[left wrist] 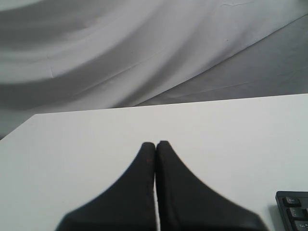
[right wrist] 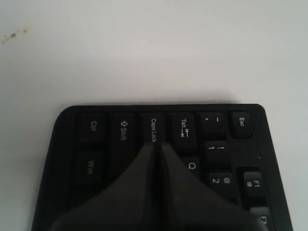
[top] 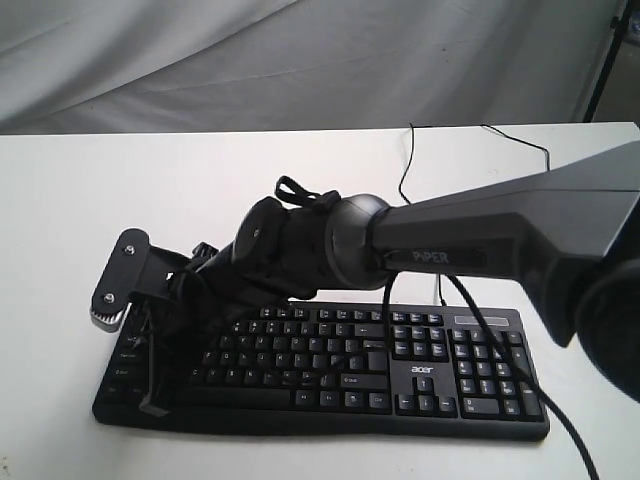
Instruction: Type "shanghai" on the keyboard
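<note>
Right tool [right wrist: 158, 143], pressed together, at the Caps Lock end of the keyboard [right wrist: 91, 144]

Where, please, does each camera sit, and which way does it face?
Exterior: above the typist's side, looking down at the keyboard; the right arm crosses it.
Left wrist: behind the shut left tool, facing table and backdrop.
Right wrist: behind the shut right tool, facing the Caps Lock key.
Shared: all three show the keyboard, the left wrist only its corner.

black acer keyboard [top: 440, 385], flat on white table, thin black cable
</note>
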Tool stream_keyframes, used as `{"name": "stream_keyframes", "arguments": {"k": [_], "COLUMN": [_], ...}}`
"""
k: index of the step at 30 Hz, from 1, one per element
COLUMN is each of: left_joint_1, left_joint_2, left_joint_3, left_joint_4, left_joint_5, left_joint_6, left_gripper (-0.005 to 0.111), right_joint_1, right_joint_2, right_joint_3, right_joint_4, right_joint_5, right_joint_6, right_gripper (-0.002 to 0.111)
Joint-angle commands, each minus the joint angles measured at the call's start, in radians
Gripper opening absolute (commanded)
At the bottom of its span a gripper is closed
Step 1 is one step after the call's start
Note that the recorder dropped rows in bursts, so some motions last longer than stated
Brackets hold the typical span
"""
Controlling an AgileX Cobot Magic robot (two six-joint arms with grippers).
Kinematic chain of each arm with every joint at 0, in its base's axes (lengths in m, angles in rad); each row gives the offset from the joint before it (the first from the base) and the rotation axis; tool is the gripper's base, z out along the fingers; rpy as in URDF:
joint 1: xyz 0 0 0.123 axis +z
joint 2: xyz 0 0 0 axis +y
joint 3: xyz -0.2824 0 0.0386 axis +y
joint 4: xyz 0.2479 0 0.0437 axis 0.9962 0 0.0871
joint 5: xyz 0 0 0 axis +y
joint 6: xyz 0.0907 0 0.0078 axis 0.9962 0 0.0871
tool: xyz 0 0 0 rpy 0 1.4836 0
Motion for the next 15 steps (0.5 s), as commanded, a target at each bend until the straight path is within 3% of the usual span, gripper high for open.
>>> {"name": "stream_keyframes", "arguments": {"k": [1,15], "left_joint_1": [-0.004,-0.004], "left_joint_2": [0.003,0.003], "left_joint_3": [0.005,0.005], "left_joint_4": [-0.001,-0.001], "left_joint_5": [-0.004,-0.004], "left_joint_6": [-0.003,-0.003], "left_gripper": [0.001,0.001], "right_joint_1": [0.006,0.006], "right_joint_2": [0.004,0.018], "right_joint_3": [-0.007,-0.018], "right_joint_4": [-0.011,-0.004], "right_joint_5": [0.005,-0.002], "right_joint_6": [-0.002,-0.004], "right_gripper": [0.0,0.0]}}
